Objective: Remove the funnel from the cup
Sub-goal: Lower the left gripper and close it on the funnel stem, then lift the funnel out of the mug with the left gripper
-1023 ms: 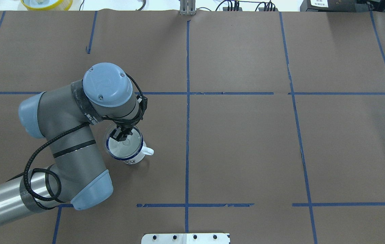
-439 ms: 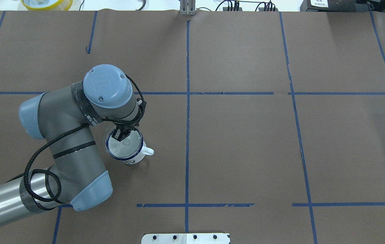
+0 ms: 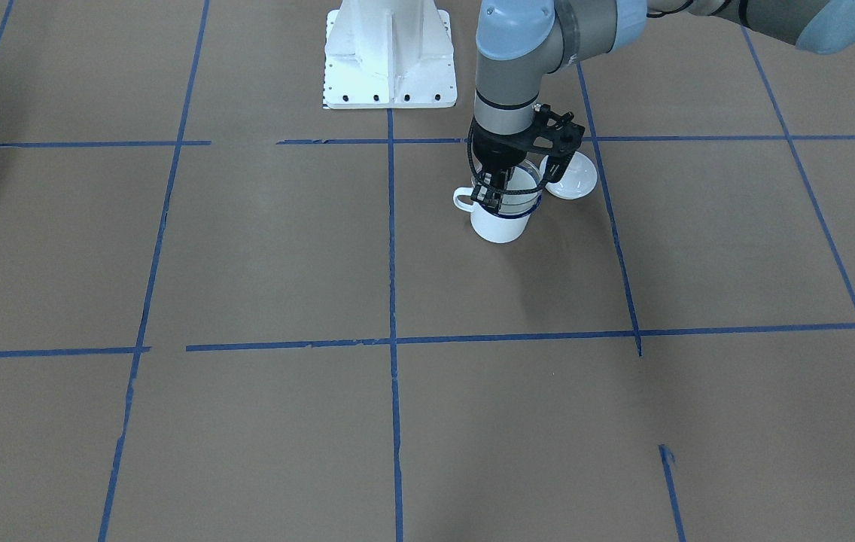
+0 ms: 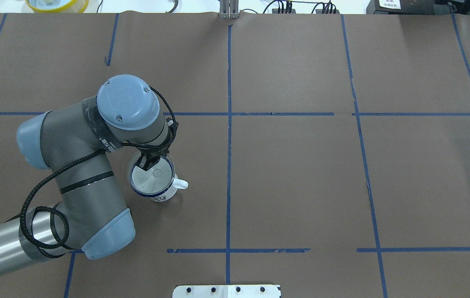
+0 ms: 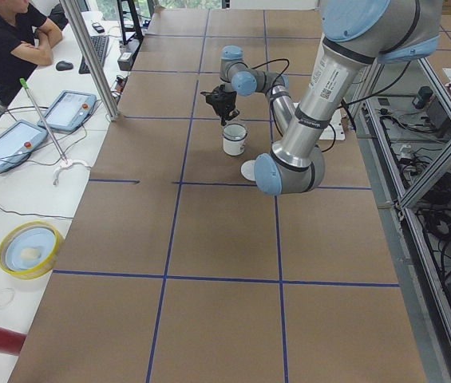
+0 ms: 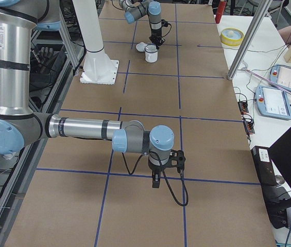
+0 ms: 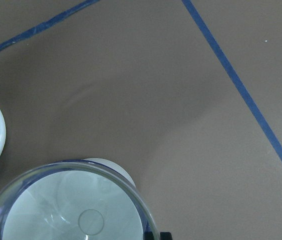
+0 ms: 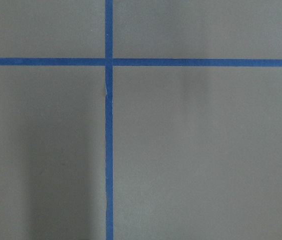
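Brown-papered table (image 4: 293, 174) | white lid (image 3: 570, 178) just left of cup (image 4: 162, 194) | my left gripper (image 4: 146, 163) clenched on funnel (image 4: 156, 176) rim, funnel at cup's mouth | right gripper (image 6: 155, 181): empty, above table, whether open or closed cannot tell | versus 1.0 s ago: left arm slightly higher.

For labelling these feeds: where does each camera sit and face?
Front-facing: across the table, facing the robot; left arm.
Overhead: behind the robot, looking down; left arm.
Exterior left: table's end; left arm near.
Exterior right: opposite end; right arm near.
Left wrist: down into the clear plastic funnel.
Right wrist: down at taped brown paper; no body.
Front and overhead share the white blue-rimmed mug.
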You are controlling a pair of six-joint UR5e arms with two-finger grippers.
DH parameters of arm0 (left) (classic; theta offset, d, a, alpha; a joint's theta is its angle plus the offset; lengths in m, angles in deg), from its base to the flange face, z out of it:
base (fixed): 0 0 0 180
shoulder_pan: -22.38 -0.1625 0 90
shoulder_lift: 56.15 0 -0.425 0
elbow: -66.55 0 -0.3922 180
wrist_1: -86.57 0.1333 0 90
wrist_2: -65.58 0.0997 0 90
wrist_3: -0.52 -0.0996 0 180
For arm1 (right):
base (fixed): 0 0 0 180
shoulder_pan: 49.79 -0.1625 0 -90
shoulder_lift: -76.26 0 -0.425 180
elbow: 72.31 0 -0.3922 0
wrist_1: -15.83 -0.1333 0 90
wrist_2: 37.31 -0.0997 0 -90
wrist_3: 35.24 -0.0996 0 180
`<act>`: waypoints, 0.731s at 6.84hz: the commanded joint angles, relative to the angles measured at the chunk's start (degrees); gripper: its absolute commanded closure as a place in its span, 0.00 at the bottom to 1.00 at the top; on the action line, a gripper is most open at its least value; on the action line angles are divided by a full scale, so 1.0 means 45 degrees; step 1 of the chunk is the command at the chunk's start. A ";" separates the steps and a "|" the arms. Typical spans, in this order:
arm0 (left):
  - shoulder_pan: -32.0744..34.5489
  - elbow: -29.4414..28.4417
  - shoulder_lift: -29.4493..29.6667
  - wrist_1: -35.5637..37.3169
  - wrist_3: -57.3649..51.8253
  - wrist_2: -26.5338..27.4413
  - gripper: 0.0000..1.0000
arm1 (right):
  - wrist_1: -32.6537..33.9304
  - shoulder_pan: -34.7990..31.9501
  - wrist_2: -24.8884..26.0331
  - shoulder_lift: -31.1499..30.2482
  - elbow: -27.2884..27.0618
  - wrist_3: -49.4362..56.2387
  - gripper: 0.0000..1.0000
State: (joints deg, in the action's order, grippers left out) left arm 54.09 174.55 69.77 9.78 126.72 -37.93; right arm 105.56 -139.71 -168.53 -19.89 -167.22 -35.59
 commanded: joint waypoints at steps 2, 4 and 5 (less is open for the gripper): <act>0.0857 0.2166 0.0431 0.2625 -0.0872 0.0033 1.00 | 0.0000 0.0000 0.0000 0.0000 -0.0004 0.0000 0.00; 0.2089 0.2462 0.0707 0.1916 -0.1554 0.0479 1.00 | 0.0000 0.0000 0.0000 0.0000 -0.0004 0.0000 0.00; 0.2423 0.2078 0.0302 -0.0392 -0.1676 0.0599 1.00 | 0.0000 0.0000 0.0000 0.0000 0.0016 0.0000 0.00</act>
State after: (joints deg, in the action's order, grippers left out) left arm 62.98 184.70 72.19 15.92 120.40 -36.11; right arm 105.57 -139.71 -168.53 -19.89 -167.22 -35.60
